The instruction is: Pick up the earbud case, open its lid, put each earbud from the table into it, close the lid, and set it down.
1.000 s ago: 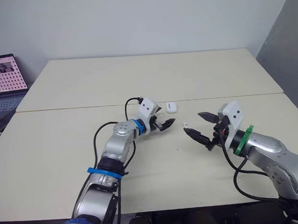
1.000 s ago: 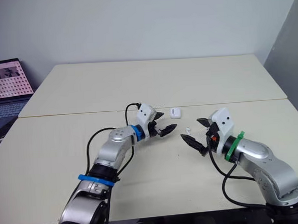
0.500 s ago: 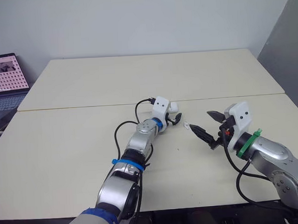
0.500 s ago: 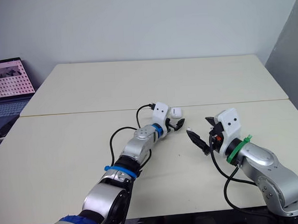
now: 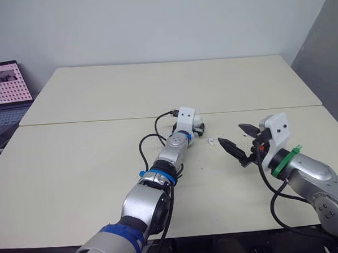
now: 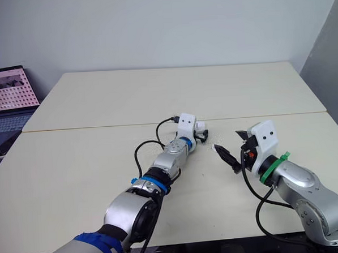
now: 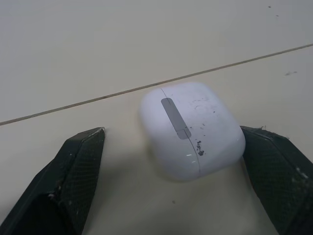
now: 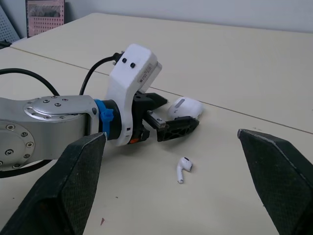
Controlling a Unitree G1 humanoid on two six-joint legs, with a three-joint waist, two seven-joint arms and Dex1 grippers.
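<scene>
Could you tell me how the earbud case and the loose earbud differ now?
The earbud case is a rounded closed block; the earbud is smaller, with a thin stem. The earbud case sits between the open jaws of the left gripper; the earbud lies apart. Both are white, on the table.

We look from the head's stereo pair, set high over the near edge of the table (image 5: 99,96), forward and down to its far edge, with a laptop (image 5: 5,84) just off the far left corner. Both eyes share almost the whole tabletop. Our left wrist camera sits low and very close, looking along the left gripper (image 7: 171,139) at the earbud case (image 7: 190,129). Our right wrist camera sits low and farther back, facing the far left corner. It shares that case and also takes in an earbud (image 8: 184,166) and the laptop.
</scene>
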